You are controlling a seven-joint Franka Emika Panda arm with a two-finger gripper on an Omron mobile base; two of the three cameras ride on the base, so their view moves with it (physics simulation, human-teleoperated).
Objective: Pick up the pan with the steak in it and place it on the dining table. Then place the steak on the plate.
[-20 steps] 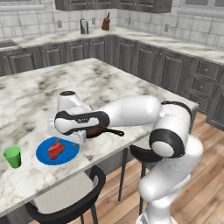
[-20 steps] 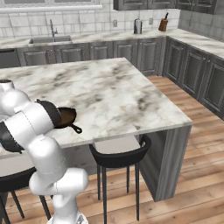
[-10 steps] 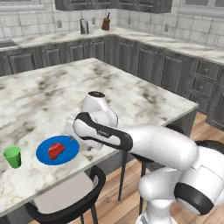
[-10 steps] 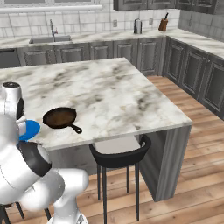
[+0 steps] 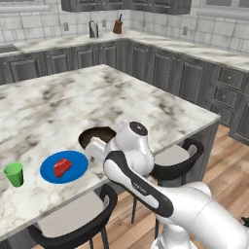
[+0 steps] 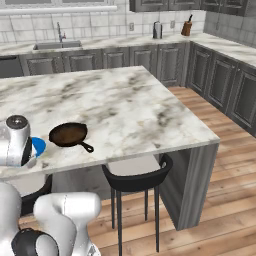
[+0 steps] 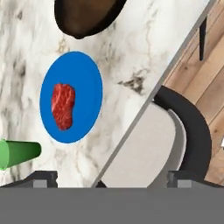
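Steak (image 5: 62,167) lies flat on the blue plate (image 5: 73,172), a little off the plate's centre. Plate sits on the marble bench (image 5: 58,107) close to its near long edge, the one lined with stools. Frying pan (image 6: 68,134) rests on the bench just beside the plate, toward the bench's right end, not touching it; dark brown inside, bare, straight handle pointing toward the near edge. In the left base view the pan (image 5: 97,136) is partly hidden behind the arm's wrist.

Green cup (image 5: 14,174) stands upright on the plate's other side, near the same edge, apart from the plate.

Fingers (image 7: 112,179) released, tips spread wide with nothing between them; the hand hangs above the bench's near edge, clear of plate and pan. The hand view looks down on the steak (image 7: 63,106), the plate (image 7: 83,78), the pan's rim (image 7: 87,17) and a black stool with a grey seat (image 7: 144,148) below the edge.
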